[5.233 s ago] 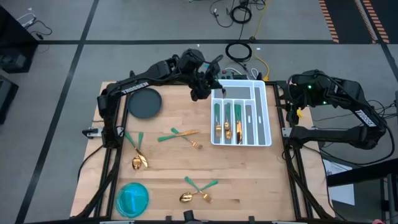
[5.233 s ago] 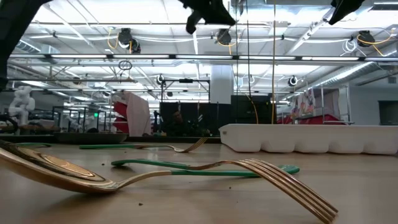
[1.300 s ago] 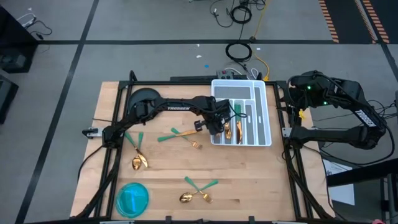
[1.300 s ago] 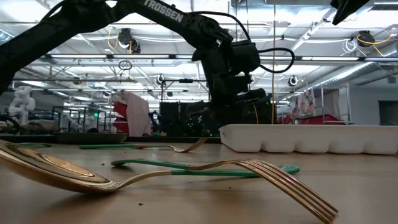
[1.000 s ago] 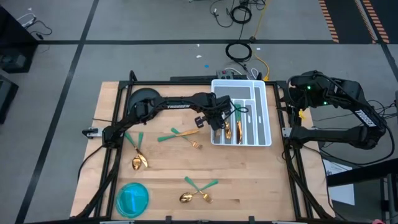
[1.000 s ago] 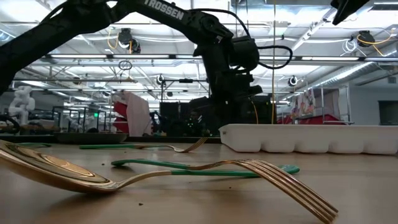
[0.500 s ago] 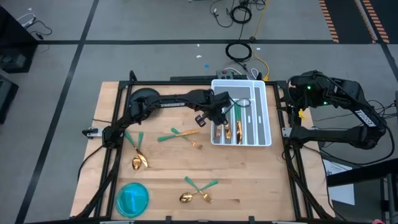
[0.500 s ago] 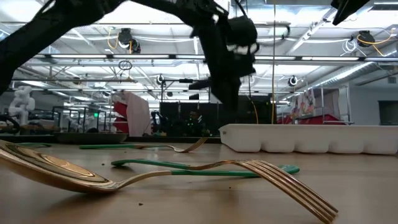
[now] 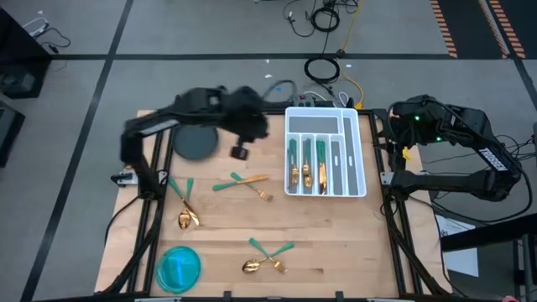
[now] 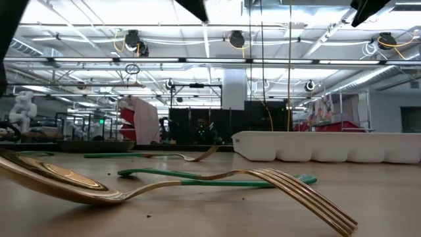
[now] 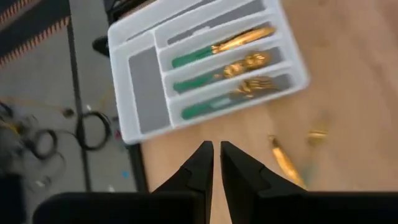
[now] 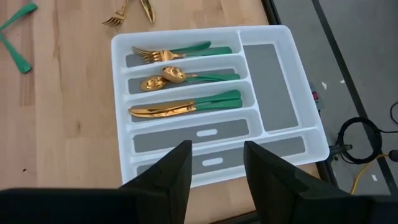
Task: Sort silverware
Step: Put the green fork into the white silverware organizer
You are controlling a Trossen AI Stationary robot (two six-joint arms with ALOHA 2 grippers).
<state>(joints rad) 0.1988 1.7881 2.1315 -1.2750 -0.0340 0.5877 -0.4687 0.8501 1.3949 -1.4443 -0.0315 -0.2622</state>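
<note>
You have a white tray [image 9: 354,151] at the table's [image 9: 336,243] far right, with three narrow slots side by side, two more long slots next to them, and one wide slot across its far end. A dark plate [image 9: 191,143] lies near the far left corner. A blue dish [image 9: 179,268] sits at the near left corner. Behind the table, cables [image 9: 323,69] coil on the grey floor.
</note>
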